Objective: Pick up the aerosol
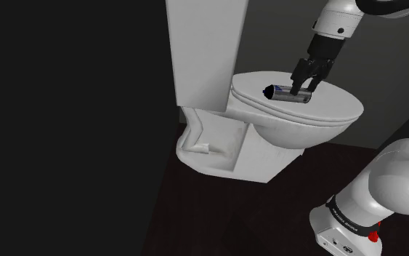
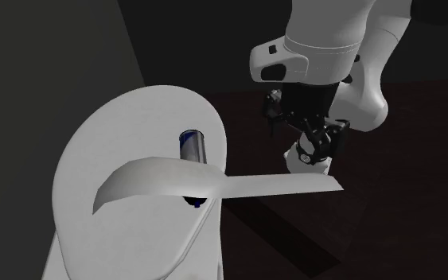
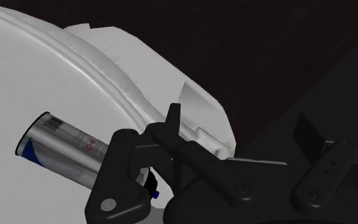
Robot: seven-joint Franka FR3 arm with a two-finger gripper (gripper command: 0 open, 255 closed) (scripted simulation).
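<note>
**A:** Entry: toilet station. Where is the aerosol sitting?

**B:** The aerosol is lying on its side on top of the toilet lid. Its body is looking silver. In the shoulder view its black end is pointing toward that view's left, the side where the tank is standing.

**A:** Containers?

**B:** The lid is lying down over the bowl and covering it, so I cannot tell what the bowl is holding. The can is resting on the lid's flat top, toward the tank end. The tank is standing upright behind the lid.

**A:** Hand state?

**B:** The hand is hanging off to the side of the lid with its two fingers spread wide apart. It is pinching nothing. In the wrist view one finger is crossing in front of one end of the can. The rest of the can is stretching away to that finger's outer side, not into the gap between the two fingers.

**A:** Contact?

**B:** In the shoulder view the fingertips are overlapping the can's silver end. In the second exterior view the hand is showing apart from the can, off to that view's right. I am recording it as not held. Whether a fingertip is brushing the can, I cannot tell.

**A:** Surroundings?

**B:** A dark floor is showing around the toilet's base, and the white arm is rising from the shoulder view's lower right.
</note>
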